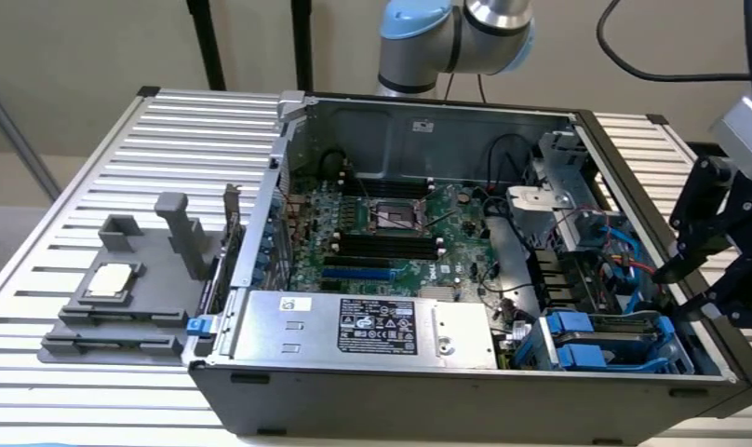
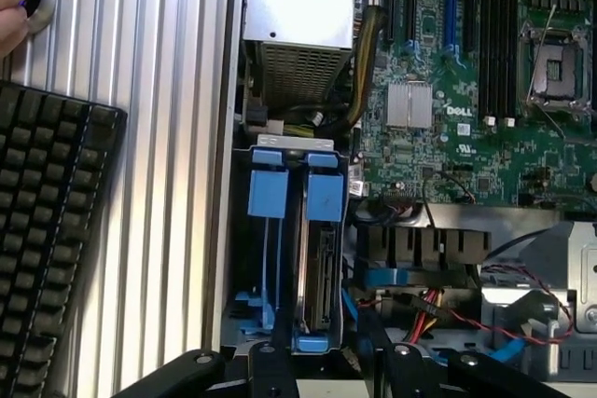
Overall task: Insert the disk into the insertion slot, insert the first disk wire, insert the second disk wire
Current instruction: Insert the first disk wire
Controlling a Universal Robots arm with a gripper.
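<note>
Ribbed desk (image 1: 103, 168) carries the case (image 1: 476, 410); the disk (image 2: 322, 277) seems seated in the insertion slot (image 2: 294, 144), hand (image 2: 336, 370) released; wiring needs careful aim.

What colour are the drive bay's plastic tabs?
The plastic tabs on the rectangular grey metal drive bay are bright blue, clearest in the wrist view.

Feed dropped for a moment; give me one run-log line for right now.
gripper: open, empty, near insertion slot | disk: in slot, in blue carrier
</note>
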